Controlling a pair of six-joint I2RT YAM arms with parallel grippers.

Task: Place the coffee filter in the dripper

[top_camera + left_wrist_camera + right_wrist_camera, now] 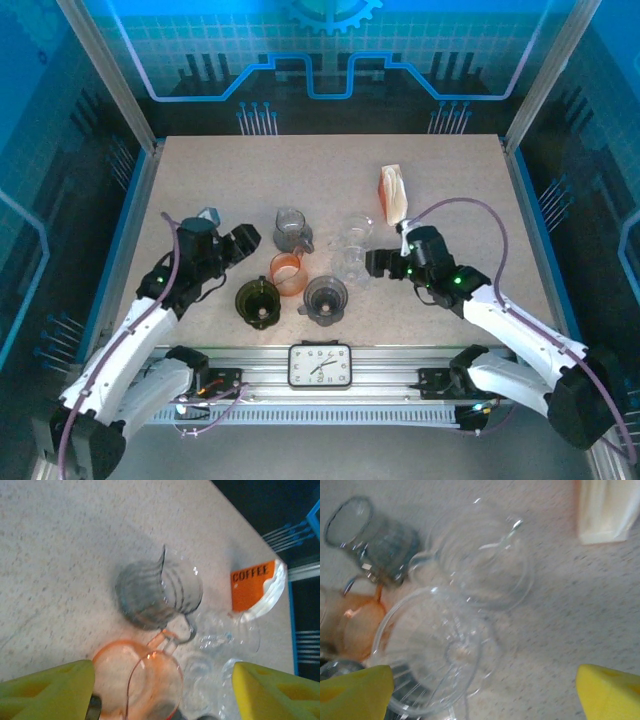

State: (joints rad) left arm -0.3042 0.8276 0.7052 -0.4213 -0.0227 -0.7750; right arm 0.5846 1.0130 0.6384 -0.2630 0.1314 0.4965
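The coffee filter pack (pixel 393 192), orange and white with "COFFEE" printed on it, lies at the back right of the table. It also appears as the pack (pixel 255 587) and as a white-edged corner of the pack (pixel 610 510). Several jugs and drippers cluster mid-table: grey (pixel 291 230), orange (pixel 288 272) and clear jugs, and clear, dark olive (pixel 258 300) and dark grey (pixel 325 298) drippers. My left gripper (pixel 243 239) is open to the left of the orange jug (pixel 145 680). My right gripper (pixel 377 262) is open beside the nearer clear dripper (pixel 432 655). Neither holds anything.
A clock (pixel 320 365) sits on the front rail between the arm bases. Blue frame walls (pixel 135 180) bound the table on both sides and at the back. The grey jug (pixel 157 592) and the clear jug (pixel 482 562) stand close to the others.
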